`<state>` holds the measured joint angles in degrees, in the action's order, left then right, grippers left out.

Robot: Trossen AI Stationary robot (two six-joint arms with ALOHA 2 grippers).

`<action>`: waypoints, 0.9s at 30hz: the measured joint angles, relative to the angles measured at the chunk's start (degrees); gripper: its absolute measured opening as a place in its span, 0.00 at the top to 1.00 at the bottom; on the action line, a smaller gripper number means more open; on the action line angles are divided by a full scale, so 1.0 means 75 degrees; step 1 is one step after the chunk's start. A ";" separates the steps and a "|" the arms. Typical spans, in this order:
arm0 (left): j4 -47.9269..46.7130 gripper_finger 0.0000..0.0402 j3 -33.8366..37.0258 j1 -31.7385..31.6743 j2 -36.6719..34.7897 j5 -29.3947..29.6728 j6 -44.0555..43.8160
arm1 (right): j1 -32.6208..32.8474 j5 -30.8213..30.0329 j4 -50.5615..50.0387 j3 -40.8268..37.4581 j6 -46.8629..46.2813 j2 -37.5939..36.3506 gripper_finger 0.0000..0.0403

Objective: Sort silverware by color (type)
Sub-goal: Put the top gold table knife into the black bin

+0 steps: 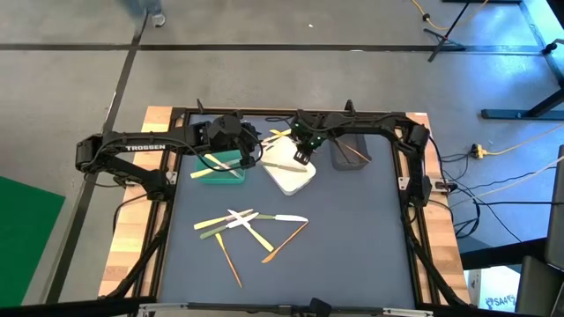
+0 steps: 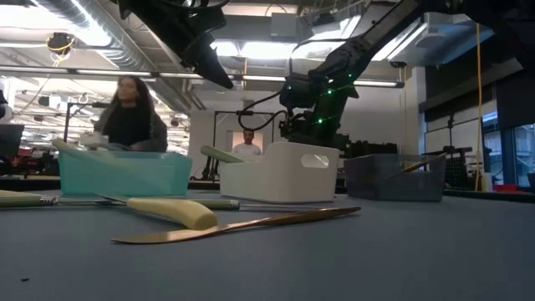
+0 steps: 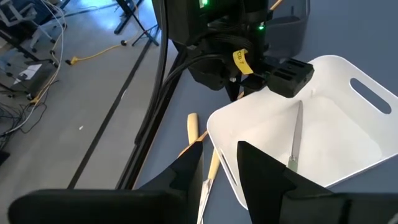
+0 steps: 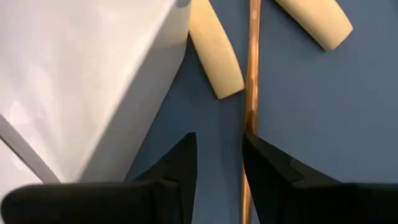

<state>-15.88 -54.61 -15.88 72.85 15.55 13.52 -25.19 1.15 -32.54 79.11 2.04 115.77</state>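
Several utensils of the silverware (image 1: pixel 251 226) lie loose on the blue mat's middle, pale yellow, green, white and orange-brown. More lie behind the white bin (image 1: pixel 289 173): two pale yellow ones (image 4: pixel 214 56) and an orange-brown one (image 4: pixel 251 74). A silver knife (image 3: pixel 295 137) lies inside the white bin. My right gripper (image 4: pixel 219 162) hangs open over the mat at the bin's far side, pointing steeply down, its one finger over the orange-brown utensil. My left gripper (image 3: pixel 221 168) stands open and holds nothing, raised between the green bin (image 1: pixel 220 167) and the white bin.
A grey bin (image 1: pixel 351 151) at the far right holds an orange-brown utensil. The green bin holds pale utensils. The black frame (image 1: pixel 291 113) runs along the table's far edge close behind both grippers. A person (image 2: pixel 129 117) walks in the room beyond.
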 joint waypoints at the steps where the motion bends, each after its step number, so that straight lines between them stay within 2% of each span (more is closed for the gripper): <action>1: 0.0000 0.77 0.0000 0.0000 -0.0002 0.0000 0.0000 | 0.0000 0.0006 -0.0004 0.0000 0.0001 0.0000 0.71; 9: 0.0000 0.77 0.0000 0.0000 0.0001 0.0000 0.0000 | 0.0176 0.0530 -0.0054 0.0173 0.0005 0.0050 0.71; 15: 0.0000 0.77 0.0000 0.0000 -0.0002 0.0003 0.0000 | 0.0428 0.0541 -0.0017 0.0187 0.0187 0.0050 0.71; 27: 0.0000 0.77 0.0000 0.0000 0.0001 0.0003 0.0000 | 0.0239 0.0429 -0.0074 0.0236 0.0176 0.0050 0.71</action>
<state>-15.88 -54.61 -15.88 72.86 15.57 13.52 -23.40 4.37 -33.10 80.88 3.36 116.14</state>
